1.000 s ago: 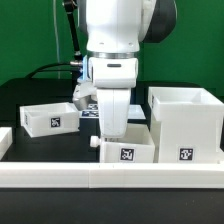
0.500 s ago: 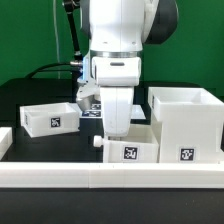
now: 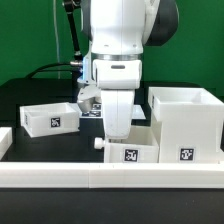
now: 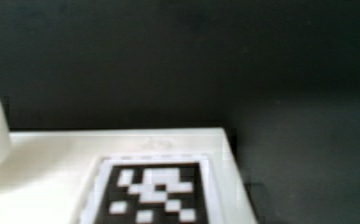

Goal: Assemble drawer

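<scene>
Tray (image 3: 141,151) under arm (image 3: 118,70), beside housing (image 3: 186,128); 2nd tray (image 3: 48,118) apart.

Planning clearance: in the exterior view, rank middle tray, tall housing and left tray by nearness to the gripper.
1. Middle tray, directly under the gripper.
2. Tall housing, exterior view's right, and left tray, exterior view's left: too close to call.

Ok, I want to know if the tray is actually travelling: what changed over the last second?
The gripper and the middle tray under it both crept slightly toward the exterior view's right, nearer the housing. The jaws hold the tray. The other tray and the housing stayed where they were.
</scene>
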`<action>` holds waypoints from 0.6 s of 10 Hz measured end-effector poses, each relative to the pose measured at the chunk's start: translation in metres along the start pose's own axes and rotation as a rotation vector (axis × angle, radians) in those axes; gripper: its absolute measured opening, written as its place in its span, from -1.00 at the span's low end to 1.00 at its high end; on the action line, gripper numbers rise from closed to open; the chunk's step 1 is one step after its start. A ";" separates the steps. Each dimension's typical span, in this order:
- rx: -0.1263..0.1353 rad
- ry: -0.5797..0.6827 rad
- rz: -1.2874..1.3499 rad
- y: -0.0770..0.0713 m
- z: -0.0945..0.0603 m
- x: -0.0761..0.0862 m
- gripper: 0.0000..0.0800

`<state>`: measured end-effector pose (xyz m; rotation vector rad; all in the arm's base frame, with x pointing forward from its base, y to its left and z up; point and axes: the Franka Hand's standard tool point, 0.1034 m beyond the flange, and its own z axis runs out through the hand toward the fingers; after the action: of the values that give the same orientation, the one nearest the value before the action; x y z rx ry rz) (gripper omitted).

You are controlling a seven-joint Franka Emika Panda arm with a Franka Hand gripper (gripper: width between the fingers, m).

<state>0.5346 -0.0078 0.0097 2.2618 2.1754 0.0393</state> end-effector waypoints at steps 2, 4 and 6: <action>-0.001 -0.002 -0.012 0.000 0.001 0.000 -0.89; -0.003 -0.004 -0.017 0.000 0.000 0.000 -0.89; -0.003 -0.005 -0.016 0.001 0.000 0.000 -0.89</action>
<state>0.5352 -0.0078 0.0101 2.2400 2.1892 0.0374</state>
